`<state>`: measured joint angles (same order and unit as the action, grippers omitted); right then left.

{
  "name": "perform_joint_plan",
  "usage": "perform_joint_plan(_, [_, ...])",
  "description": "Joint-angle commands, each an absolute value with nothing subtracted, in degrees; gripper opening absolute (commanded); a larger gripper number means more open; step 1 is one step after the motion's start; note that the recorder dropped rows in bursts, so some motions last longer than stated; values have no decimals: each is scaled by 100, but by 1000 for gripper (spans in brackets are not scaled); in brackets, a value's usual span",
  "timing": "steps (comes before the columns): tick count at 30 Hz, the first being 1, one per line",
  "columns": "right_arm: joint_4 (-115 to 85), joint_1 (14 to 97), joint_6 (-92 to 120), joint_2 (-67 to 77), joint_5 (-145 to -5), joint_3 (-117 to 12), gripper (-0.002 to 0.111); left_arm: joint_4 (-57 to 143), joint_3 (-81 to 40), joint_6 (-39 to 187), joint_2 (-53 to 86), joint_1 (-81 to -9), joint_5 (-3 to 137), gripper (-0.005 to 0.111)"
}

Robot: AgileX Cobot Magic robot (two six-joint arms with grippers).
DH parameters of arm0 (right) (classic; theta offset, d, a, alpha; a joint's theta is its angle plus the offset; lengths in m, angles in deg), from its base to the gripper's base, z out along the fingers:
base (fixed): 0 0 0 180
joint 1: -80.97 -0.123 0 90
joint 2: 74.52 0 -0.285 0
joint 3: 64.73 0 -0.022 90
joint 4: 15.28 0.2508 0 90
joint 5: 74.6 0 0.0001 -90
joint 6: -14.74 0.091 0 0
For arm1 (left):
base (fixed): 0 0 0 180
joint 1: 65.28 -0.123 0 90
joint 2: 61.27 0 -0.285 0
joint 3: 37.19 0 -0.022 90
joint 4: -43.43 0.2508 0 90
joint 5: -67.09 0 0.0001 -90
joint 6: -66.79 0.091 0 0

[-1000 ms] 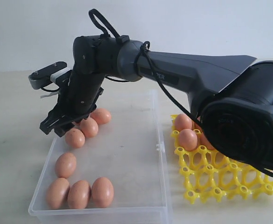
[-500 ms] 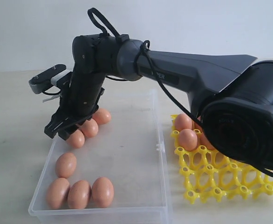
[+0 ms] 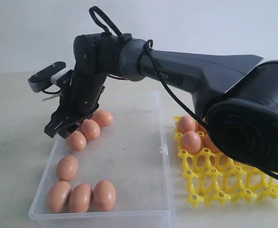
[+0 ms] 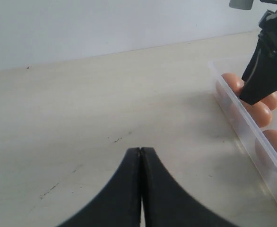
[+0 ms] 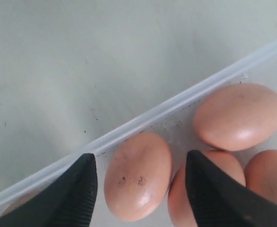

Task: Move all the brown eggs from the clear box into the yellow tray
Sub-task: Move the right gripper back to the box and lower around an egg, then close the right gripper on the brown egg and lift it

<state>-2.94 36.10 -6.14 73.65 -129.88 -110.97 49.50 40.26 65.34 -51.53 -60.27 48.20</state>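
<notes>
The clear box (image 3: 129, 156) holds several brown eggs along its left side and near corner. My right gripper (image 3: 58, 130) hangs open over the far-left group, just above one egg (image 3: 76, 140). In the right wrist view this speckled egg (image 5: 138, 177) lies between the open fingers of the right gripper (image 5: 139, 161), beside the box rim (image 5: 176, 106), with other eggs (image 5: 238, 116) close by. The yellow tray (image 3: 224, 180) lies right of the box and shows several eggs (image 3: 191, 141); the arm hides part of it. My left gripper (image 4: 141, 150) is shut and empty over the bare table.
The left wrist view shows the box's side wall (image 4: 242, 123) with eggs behind it and the right gripper's fingers (image 4: 266, 71) above them. The right arm's bulky base (image 3: 253, 123) overhangs the tray's far side. A pale wall backs the table.
The right gripper dipped slightly toward the far-left eggs and eased back, staying open. No egg has moved.
</notes>
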Motion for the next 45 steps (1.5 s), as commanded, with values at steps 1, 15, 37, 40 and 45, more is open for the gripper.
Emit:
perform_joint_plan(1, [-195, 3596, -649, 7427, -12890, -11142, 54, 4942, 4003, 6509, -5150, -6009, 4899, 0])
perform_joint_plan(15, [-217, 3596, -621, 7579, -13139, -11142, 54, 4942, 4003, 6509, -5150, -6009, 4899, 0])
perform_joint_plan(37, [-199, 3596, -618, 7760, -12865, -11142, 54, 4942, 4003, 6509, -5150, -6009, 4899, 0])
perform_joint_plan(40, [-189, 3596, -567, 7803, -12798, -11142, 54, 4942, 4003, 6509, -5150, -6009, 4899, 0])
perform_joint_plan(45, [-180, 3596, -366, 7854, -12639, -11142, 54, 4942, 4003, 6509, -5150, -6009, 4899, 0])
